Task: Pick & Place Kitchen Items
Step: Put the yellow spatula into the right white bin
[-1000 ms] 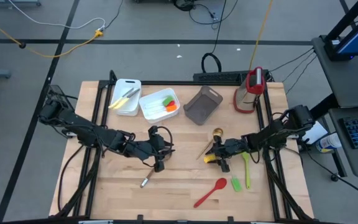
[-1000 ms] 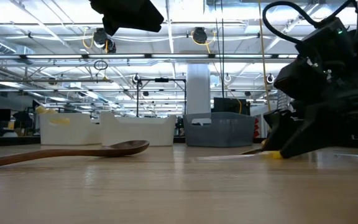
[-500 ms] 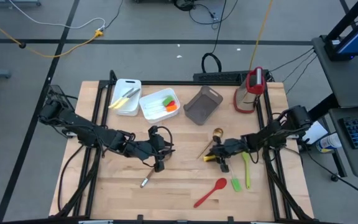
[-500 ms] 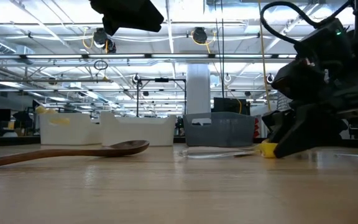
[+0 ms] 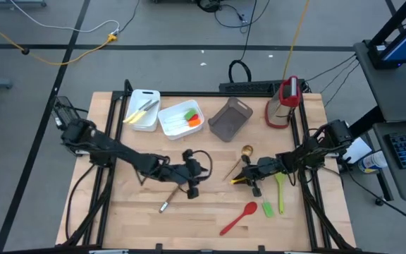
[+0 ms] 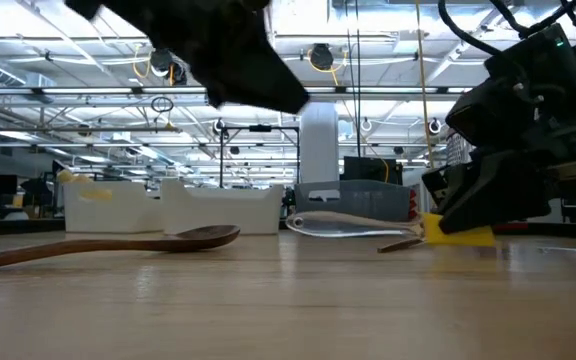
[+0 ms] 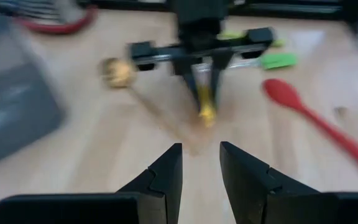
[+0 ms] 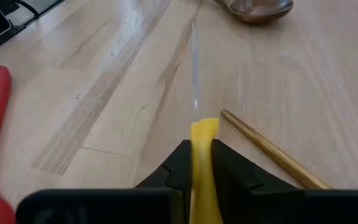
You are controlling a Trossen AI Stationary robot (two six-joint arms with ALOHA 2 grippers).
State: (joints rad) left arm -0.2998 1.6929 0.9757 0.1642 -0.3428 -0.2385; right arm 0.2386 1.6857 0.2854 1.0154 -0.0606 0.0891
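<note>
My right gripper (image 5: 247, 180) is low over the table's right half, shut on the yellow head of a spatula (image 8: 202, 134) whose thin clear handle (image 6: 343, 225) points away from the fingers. Beside it lies a gold spoon (image 5: 242, 159). My left gripper (image 5: 192, 187) hovers open at mid-table, facing the right gripper with nothing between its fingers (image 7: 201, 165). A brown wooden spoon (image 6: 118, 243) lies flat on the table near the left gripper. A red spoon (image 5: 238, 217), a green spoon (image 5: 280, 192) and a small green spatula (image 5: 267, 209) lie at the near right. My right gripper pinches the spatula's yellow head (image 8: 204, 127) between its two fingers. The fingers come low from the table's right and lie along the spatula. The clear handle sticks out ahead of them and stands a little above the table in the low view.
Two white bins (image 5: 144, 109) (image 5: 180, 118) holding utensils and a tilted grey bin (image 5: 230, 118) stand along the far edge. A red-and-silver appliance (image 5: 283, 102) is at the far right. Bare wood lies at the table's near left.
My right gripper has shut on the yellow head and raised it, so the clear handle has come up off the table. My left gripper has moved toward the table's right edge, nearer the right gripper, staying open.
</note>
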